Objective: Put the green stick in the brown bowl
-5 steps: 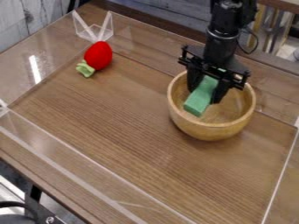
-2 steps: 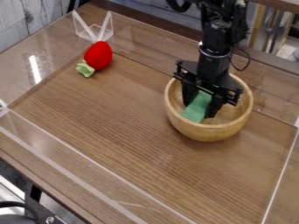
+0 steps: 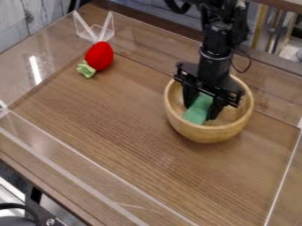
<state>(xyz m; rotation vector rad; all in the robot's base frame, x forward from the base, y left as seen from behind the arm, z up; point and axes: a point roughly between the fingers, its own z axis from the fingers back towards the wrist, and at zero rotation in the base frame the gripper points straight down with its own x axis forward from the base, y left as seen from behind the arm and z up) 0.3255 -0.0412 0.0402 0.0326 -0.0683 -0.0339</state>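
Observation:
The brown bowl [image 3: 181, 123] stands on the wooden table at the right. My gripper [image 3: 207, 100] reaches down into it from above and is shut on the green stick [image 3: 200, 109]. The stick tilts, with its lower end low inside the bowl, near or on the pale floor. The black fingers cover the stick's upper end.
A red strawberry-like toy [image 3: 97, 56] with a green stem lies at the back left. Low clear plastic walls [image 3: 71, 172] fence the table top. A clear clip-like piece [image 3: 92, 28] stands behind the toy. Chair legs and clutter show behind the table.
My gripper has moved slightly left and lower into the bowl with the green stick still in it. Over the last half second almost nothing has shifted.

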